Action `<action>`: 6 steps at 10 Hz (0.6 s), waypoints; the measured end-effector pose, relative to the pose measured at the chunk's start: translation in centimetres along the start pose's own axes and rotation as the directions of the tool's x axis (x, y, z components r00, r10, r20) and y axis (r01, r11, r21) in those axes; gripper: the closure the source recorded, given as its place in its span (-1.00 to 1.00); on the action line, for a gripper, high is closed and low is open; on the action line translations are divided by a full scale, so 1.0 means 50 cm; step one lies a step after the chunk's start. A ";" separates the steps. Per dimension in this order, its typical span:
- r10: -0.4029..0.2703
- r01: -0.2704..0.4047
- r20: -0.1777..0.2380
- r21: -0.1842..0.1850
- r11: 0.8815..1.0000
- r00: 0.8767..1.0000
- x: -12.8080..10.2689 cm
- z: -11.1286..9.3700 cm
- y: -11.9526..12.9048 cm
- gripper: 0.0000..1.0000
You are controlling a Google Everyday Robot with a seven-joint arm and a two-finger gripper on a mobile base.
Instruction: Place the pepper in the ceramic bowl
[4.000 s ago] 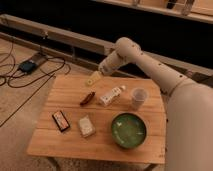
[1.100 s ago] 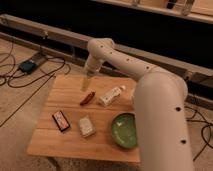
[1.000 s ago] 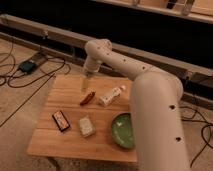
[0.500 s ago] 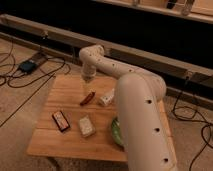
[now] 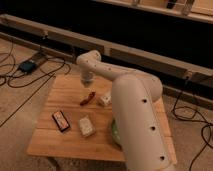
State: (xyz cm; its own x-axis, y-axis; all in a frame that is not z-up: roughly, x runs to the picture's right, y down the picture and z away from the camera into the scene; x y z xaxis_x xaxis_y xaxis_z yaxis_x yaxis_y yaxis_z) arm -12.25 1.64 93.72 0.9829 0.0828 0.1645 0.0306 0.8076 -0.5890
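Note:
The pepper is a small dark red-brown chili lying on the wooden table, near its middle back. My gripper hangs at the end of the white arm, just behind and above the pepper, apart from it. The ceramic bowl shows only as a green sliver at the table's right; my arm hides the rest.
A flat black card with red marks lies at the front left. A pale packet lies in front of the pepper. A small white bottle lies right of the pepper. Cables and a dark device lie on the floor at left.
My arm has swung left and closer to the camera, now covering most of the bowl and the right of the table. The gripper end has moved left, behind the pepper. The pepper has not moved.

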 end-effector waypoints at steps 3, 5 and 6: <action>-0.022 0.022 -0.021 -0.023 1.000 1.000 -0.002 0.021 0.041 -0.60; -0.034 0.033 -0.041 -0.040 0.999 0.999 0.002 0.044 0.059 -0.60; -0.039 0.037 -0.051 -0.046 0.998 0.998 0.004 0.054 0.064 -0.60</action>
State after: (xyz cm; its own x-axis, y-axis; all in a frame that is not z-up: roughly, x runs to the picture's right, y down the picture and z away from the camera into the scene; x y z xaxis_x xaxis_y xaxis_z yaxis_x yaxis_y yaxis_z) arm -12.44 5.84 94.01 0.9889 0.0214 0.1470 0.0749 0.7826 -0.6180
